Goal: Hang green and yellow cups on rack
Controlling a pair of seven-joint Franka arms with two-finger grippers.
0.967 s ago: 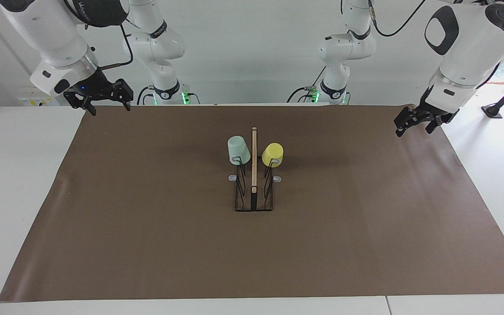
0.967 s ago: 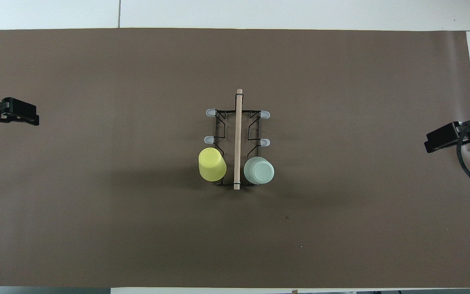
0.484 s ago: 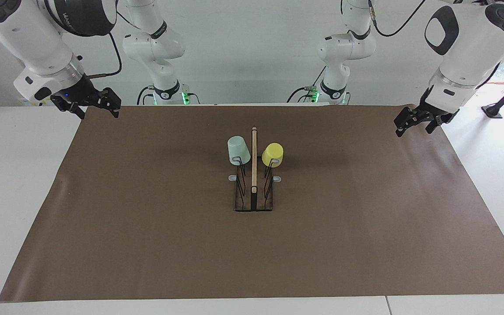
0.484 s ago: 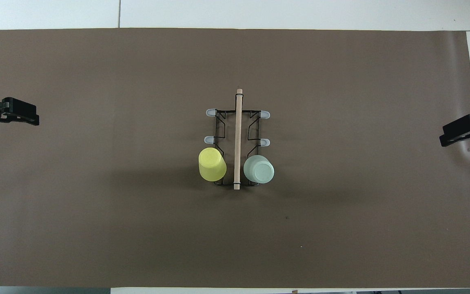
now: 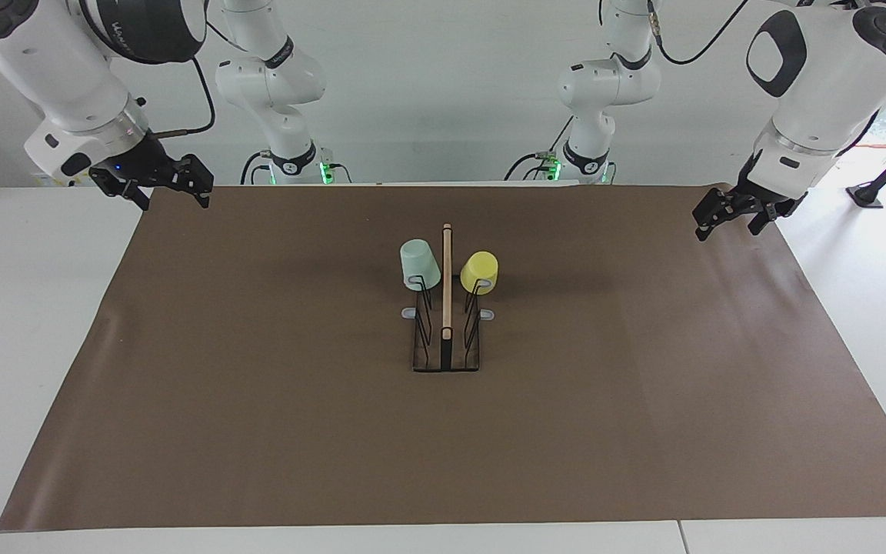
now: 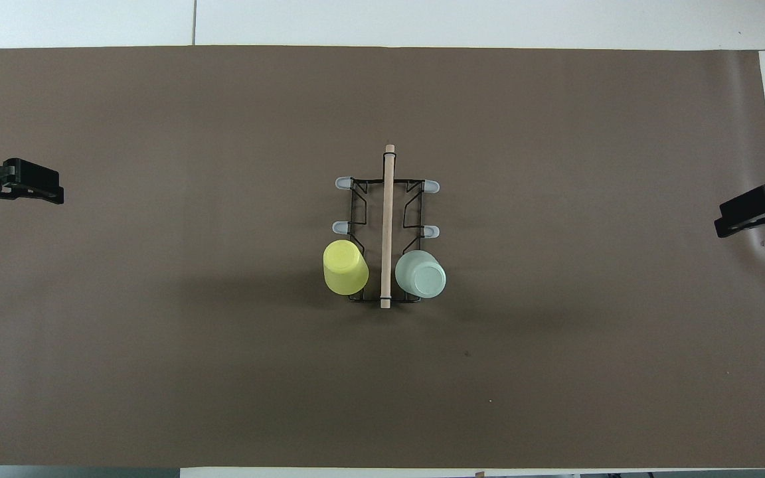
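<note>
- The green cup [image 5: 420,263] and the yellow cup [image 5: 480,271] both hang upside down on the rack [image 5: 446,308], at frame centre.
- The left gripper [image 5: 734,214], upper right, and the right gripper [image 5: 160,181], upper left, are open and empty.
- The task looks finished.

The left arm reaches down from its base to hold the left gripper [image 5: 726,218] in the air over the brown mat's edge at its own end of the table, fingers apart and empty. The right arm mirrors it, with the right gripper [image 5: 169,194] raised over the mat's edge at its end, fingers spread, holding nothing.
</note>
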